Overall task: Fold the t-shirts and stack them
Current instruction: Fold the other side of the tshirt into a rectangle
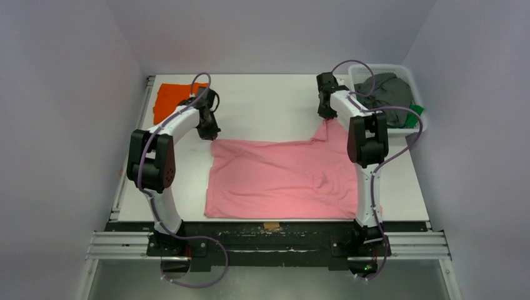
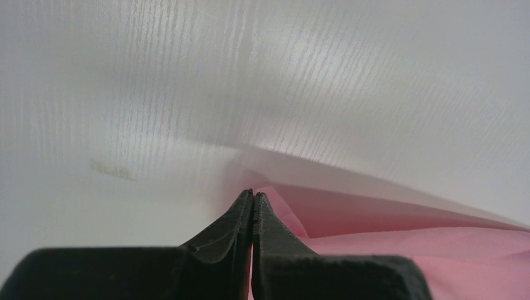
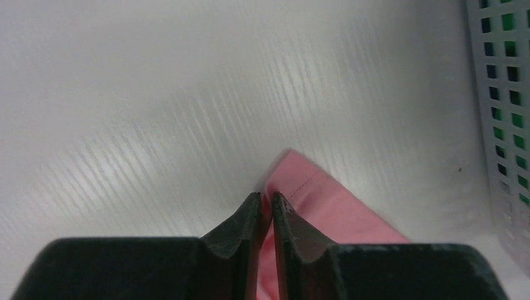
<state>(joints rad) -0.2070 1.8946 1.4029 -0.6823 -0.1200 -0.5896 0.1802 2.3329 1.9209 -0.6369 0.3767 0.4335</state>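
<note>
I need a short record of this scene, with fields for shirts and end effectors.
pink shirt: light pink cloth t-shirt, spread on white table
left end effector: shut on its far left corner
right end effector: shut on its far right corner
orange shirt: bright orange cloth t-shirt, table's far left
basket: white plastic mesh basket, far right, holds dark grey cloth

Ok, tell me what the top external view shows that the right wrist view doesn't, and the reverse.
Top external only: the orange t-shirt at the far left, the dark grey shirt in the white mesh basket, the left gripper. Right wrist only: the pink t-shirt's stitched edge pinched in the right gripper. Both: that shirt, the basket, green cloth inside it.
</note>
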